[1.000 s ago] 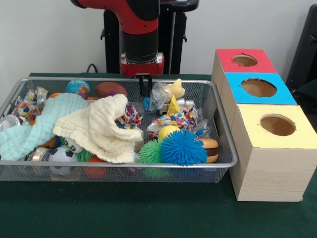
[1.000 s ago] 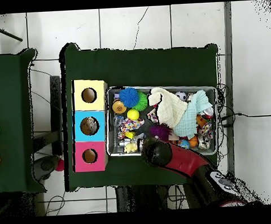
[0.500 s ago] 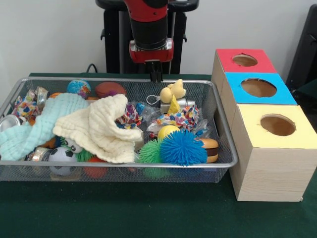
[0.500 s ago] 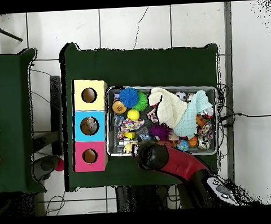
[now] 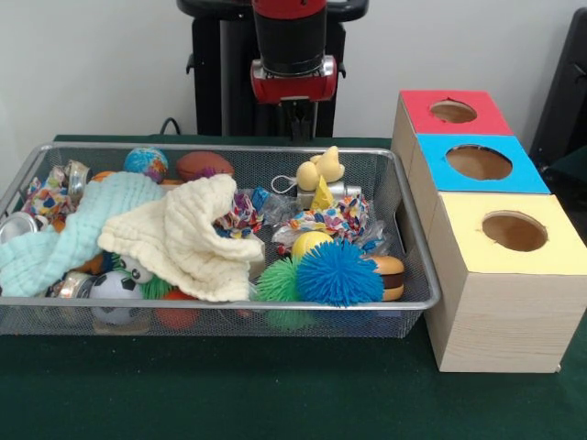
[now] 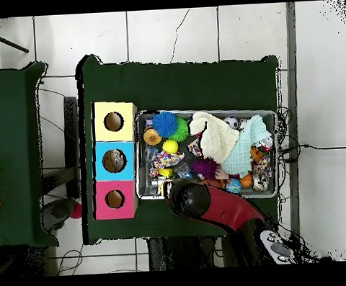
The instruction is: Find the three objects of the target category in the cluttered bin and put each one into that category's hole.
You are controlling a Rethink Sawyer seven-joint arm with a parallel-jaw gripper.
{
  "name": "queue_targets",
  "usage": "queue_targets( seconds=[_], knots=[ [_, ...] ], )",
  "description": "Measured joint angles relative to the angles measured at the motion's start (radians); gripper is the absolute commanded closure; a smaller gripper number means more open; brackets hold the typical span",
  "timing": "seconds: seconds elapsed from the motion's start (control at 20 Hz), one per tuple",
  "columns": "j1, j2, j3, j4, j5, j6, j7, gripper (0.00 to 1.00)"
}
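My gripper (image 5: pixel 302 128) hangs above the far rim of the wire bin (image 5: pixel 229 147), right of its middle, and looks shut with nothing visible in it. Just below it in the bin sits a yellow toy animal (image 5: pixel 319 168). Near the front lie a blue spiky ball (image 5: pixel 337 272), a green spiky ball (image 5: pixel 278 280), a yellow ball (image 5: pixel 310 243) and a burger toy (image 5: pixel 390 275). Three wooden boxes with round holes stand right of the bin, topped red (image 5: pixel 417 105), blue (image 5: pixel 436 151) and yellow (image 5: pixel 468 215). From overhead my arm (image 6: pixel 208 204) covers the gripper.
A cream cloth (image 5: pixel 188 234) and a light-blue cloth (image 5: pixel 73 229) cover the bin's left half. A globe ball (image 5: pixel 144 161), a brown football (image 5: pixel 205 165), a soccer ball (image 5: pixel 116 291), colourful wrappers (image 5: pixel 335 220) and cans crowd around them. The black pedestal stands behind the gripper.
The gripper has risen out of the bin's back part and moved right toward the boxes. The clear plastic bag it was at has settled back among the clutter.
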State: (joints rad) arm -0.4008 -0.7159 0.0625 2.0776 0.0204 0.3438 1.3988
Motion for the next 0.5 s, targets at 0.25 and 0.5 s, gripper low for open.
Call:
queue_targets(
  seconds=[0.25,0.5],
  knots=[
    [0.056,0.003,-0.033,-0.027,-0.098,0.004,0.000,1.00],
    [0.080,0.020,-0.044,-0.061,-0.227,0.004,0.000,1.00]
  ],
)
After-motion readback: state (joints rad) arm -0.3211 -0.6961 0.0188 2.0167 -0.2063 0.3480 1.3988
